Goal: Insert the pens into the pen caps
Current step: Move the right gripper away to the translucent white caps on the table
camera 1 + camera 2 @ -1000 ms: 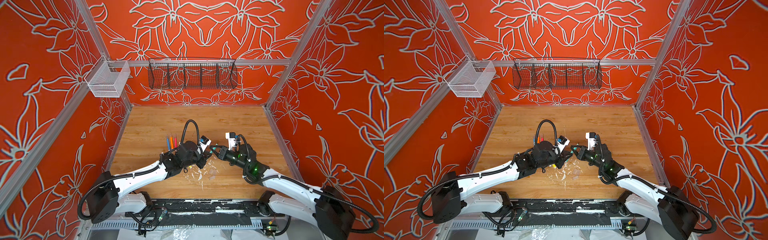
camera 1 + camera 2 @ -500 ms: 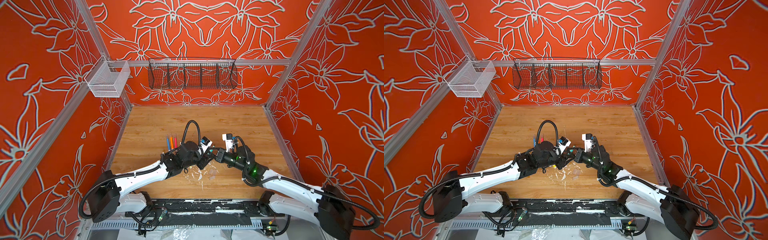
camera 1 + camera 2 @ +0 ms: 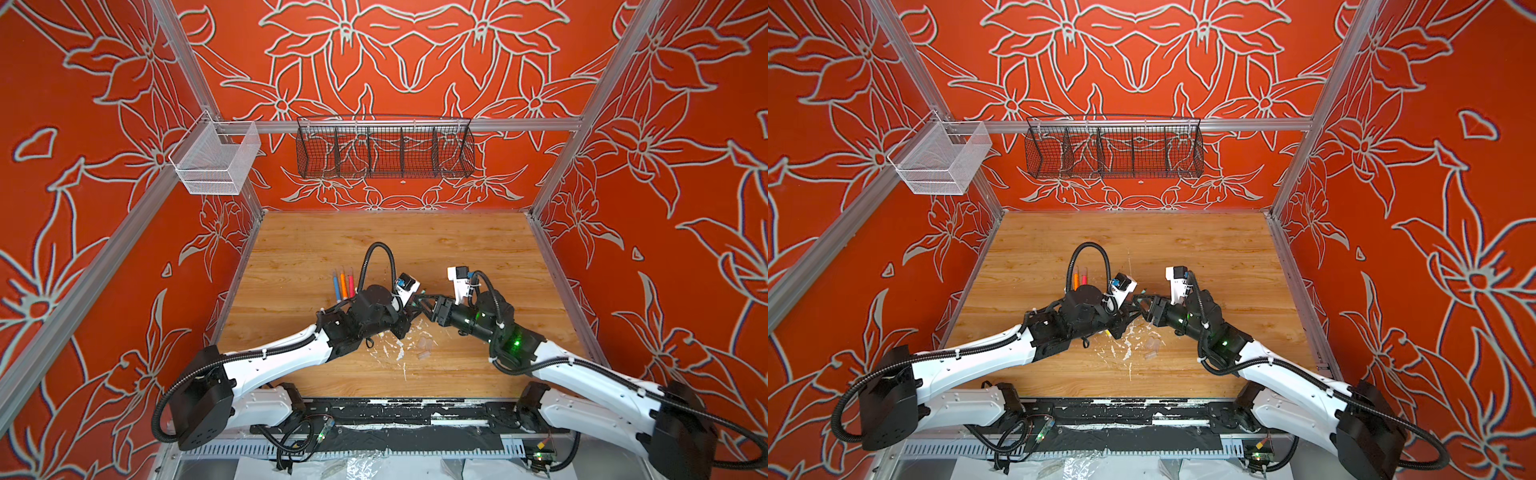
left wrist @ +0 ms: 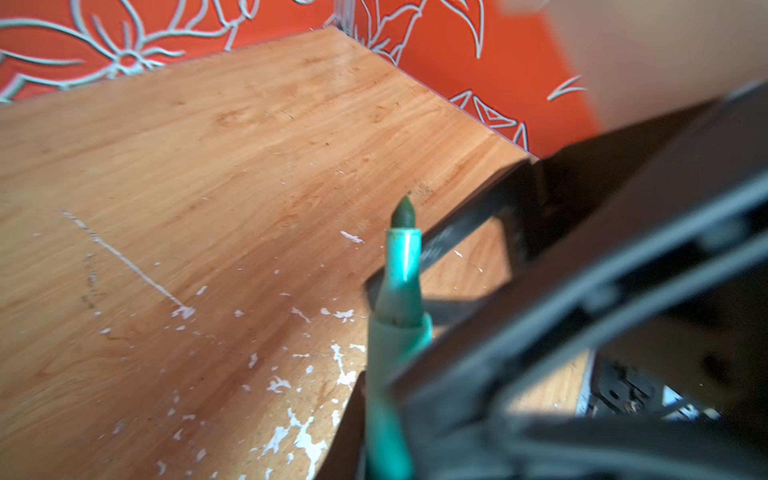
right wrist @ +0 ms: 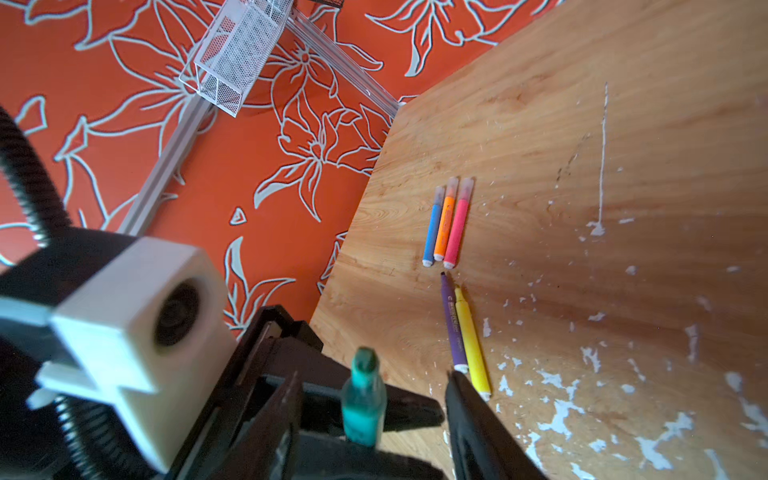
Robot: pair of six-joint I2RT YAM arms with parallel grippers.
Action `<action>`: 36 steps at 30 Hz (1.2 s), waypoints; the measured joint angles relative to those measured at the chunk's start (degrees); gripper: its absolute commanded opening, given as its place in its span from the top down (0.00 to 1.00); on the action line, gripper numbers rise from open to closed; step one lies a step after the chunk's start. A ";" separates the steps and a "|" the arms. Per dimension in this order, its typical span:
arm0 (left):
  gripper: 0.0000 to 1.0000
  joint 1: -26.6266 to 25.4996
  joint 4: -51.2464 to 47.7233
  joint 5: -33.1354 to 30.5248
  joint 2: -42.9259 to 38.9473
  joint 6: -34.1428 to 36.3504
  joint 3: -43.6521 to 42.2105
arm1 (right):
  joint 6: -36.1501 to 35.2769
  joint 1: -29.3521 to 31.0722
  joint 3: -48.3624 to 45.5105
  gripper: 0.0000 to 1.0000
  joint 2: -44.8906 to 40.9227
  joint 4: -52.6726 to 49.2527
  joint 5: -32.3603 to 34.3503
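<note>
Grippers met tip to tip just below the middle of both top views, above the light wooden tabletop [image 3: 374,241]. The left gripper [image 3: 413,306] was clamped tight on the thin green plastic marker pen [image 4: 399,332], whose dark tip stuck out past its fingers; whether a cap sat over that tip could not be told. The right gripper [image 3: 428,305] had its jaws parted, with one black finger [image 5: 469,415] standing clear on each side of the pen's tip. Left of centre in the top views, just above the left arm's wrist, the blue pen [image 5: 432,226], orange pen [image 5: 444,220] and pink pen [image 5: 457,226] lay side by side, each wearing a clear cap. The right wrist view showed the uncapped purple pen [image 5: 451,324] and yellow pen [image 5: 471,345] lying together near them. Two loose translucent plastic caps [image 3: 424,343] rested on white-flecked wood just below the grippers.
</note>
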 measured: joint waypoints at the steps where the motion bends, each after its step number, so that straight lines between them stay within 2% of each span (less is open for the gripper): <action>1: 1.00 0.00 0.57 -1.38 -0.90 0.02 -1.01 | -1.25 0.00 2.01 0.38 -1.66 -3.63 0.94; 7: 1.00 0.00 3.30 -7.21 -5.81 -0.09 -5.92 | -6.78 0.00 8.85 0.38 -11.82 -23.37 10.16; 11: 1.00 0.00 4.35 -10.64 -5.46 -0.81 -5.90 | -7.37 0.00 8.35 0.38 -15.63 -35.01 15.58; 15: 1.00 0.00 4.42 -13.84 -3.63 -1.68 -5.40 | -7.04 0.00 5.35 0.40 -15.72 -41.94 17.64; 19: 1.00 0.02 4.26 -16.70 -2.80 -2.82 -5.20 | -6.43 0.00 3.93 0.45 -11.65 -46.23 17.64; 24: 1.00 1.09 3.82 -18.08 -2.71 -4.61 -4.85 | -5.51 1.68 3.93 0.48 -3.65 -46.90 16.46; 31: 1.00 4.85 2.21 -18.05 -3.13 -7.87 -4.81 | -3.89 9.05 3.98 0.50 4.87 -46.34 17.31; 36: 1.00 5.01 1.75 -17.64 -3.74 -8.55 -4.81 | -3.06 12.94 5.51 0.50 11.06 -45.62 18.40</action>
